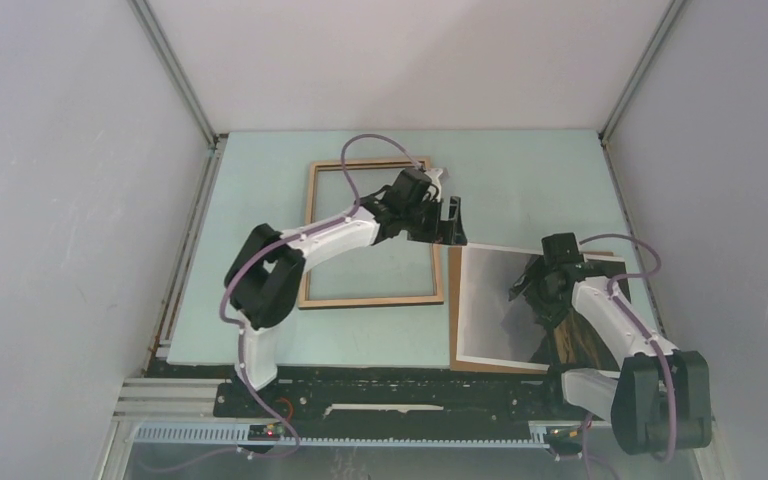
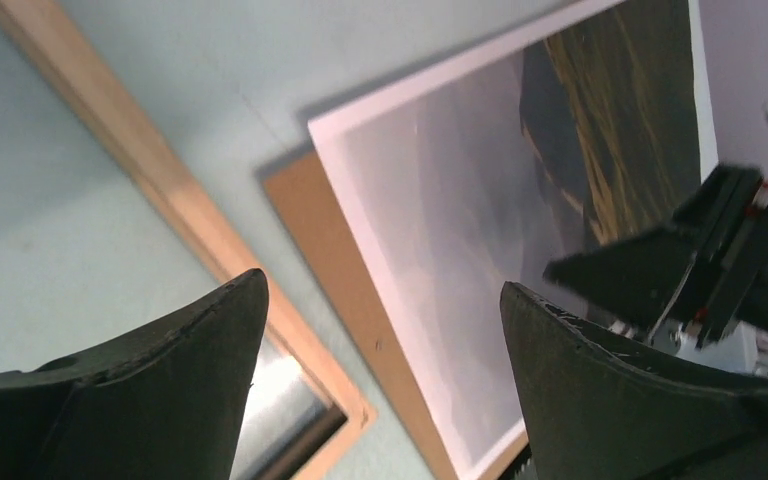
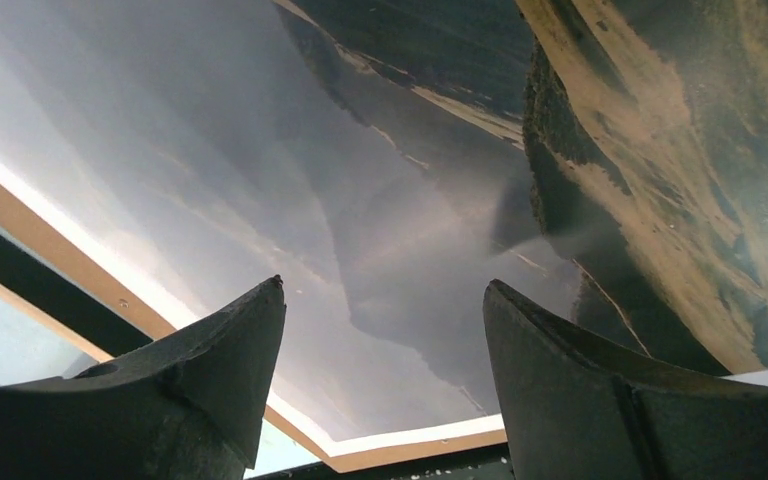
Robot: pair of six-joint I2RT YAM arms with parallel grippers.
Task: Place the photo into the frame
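Note:
The frame [image 1: 372,297] lies flat mid-table, light wood rim up, its pane showing the mat. The photo [image 1: 495,300], a dark mountain landscape with a white border, lies to its right on a brown backing board [image 1: 454,305]. My left gripper [image 1: 451,222] is open and empty, hovering over the frame's right rim near the photo's far-left corner. In the left wrist view, the gripper [image 2: 382,283] looks down on the frame rim [image 2: 140,160] and the photo [image 2: 460,230]. My right gripper [image 1: 526,287] is open above the photo; the right wrist view [image 3: 384,284] shows the photo [image 3: 390,180] below it.
The backing board sticks out beyond the photo's left edge [image 2: 325,245] and near edge [image 3: 20,215]. Grey enclosure walls stand left [image 1: 70,200] and right [image 1: 730,180]. A black rail [image 1: 410,395] runs along the near table edge.

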